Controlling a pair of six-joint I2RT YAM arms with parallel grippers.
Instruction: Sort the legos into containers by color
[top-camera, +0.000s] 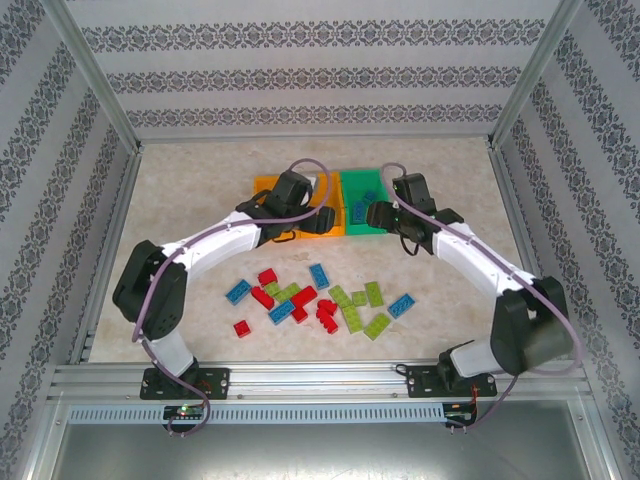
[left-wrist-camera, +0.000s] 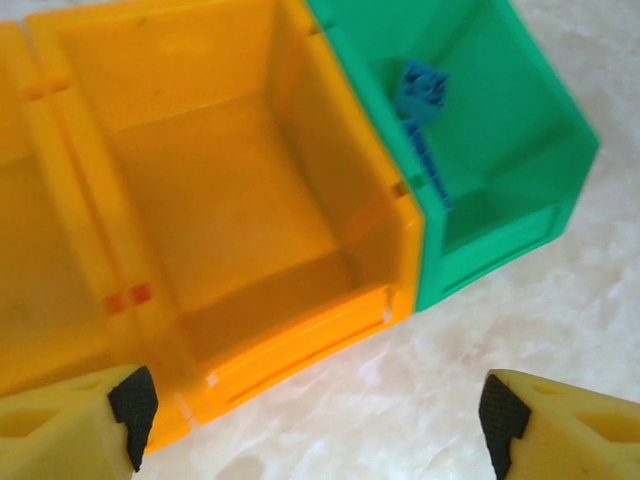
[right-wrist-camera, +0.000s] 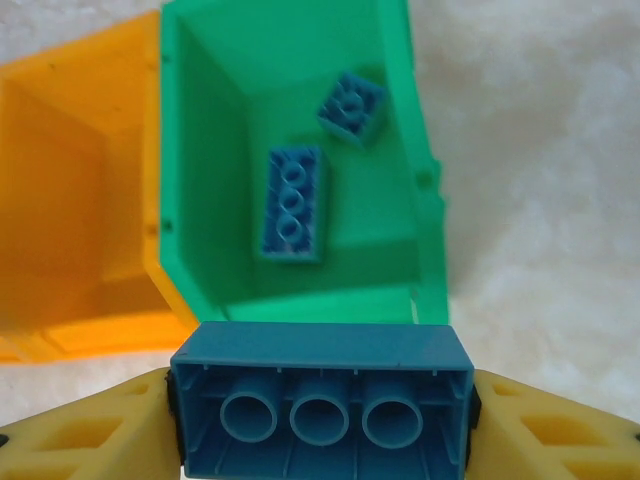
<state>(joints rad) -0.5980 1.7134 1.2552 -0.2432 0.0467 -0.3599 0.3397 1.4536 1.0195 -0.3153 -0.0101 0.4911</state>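
Blue brick (right-wrist-camera: 320, 400) is clamped end to end across your right gripper (right-wrist-camera: 320, 412), long side facing the green bin (right-wrist-camera: 375, 250) just ahead where two more blues (right-wrist-camera: 293, 203) sit, and your left gripper (left-wrist-camera: 318, 410) hangs wide open.

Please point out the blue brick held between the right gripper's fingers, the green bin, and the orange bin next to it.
blue brick (right-wrist-camera: 320, 400): right wrist view, middle of its hollow underside.
green bin (right-wrist-camera: 372, 222): right wrist view, bare part of its floor.
orange bin (left-wrist-camera: 250, 200): left wrist view, bare floor.

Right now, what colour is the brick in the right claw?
Blue brick; best in right wrist view.
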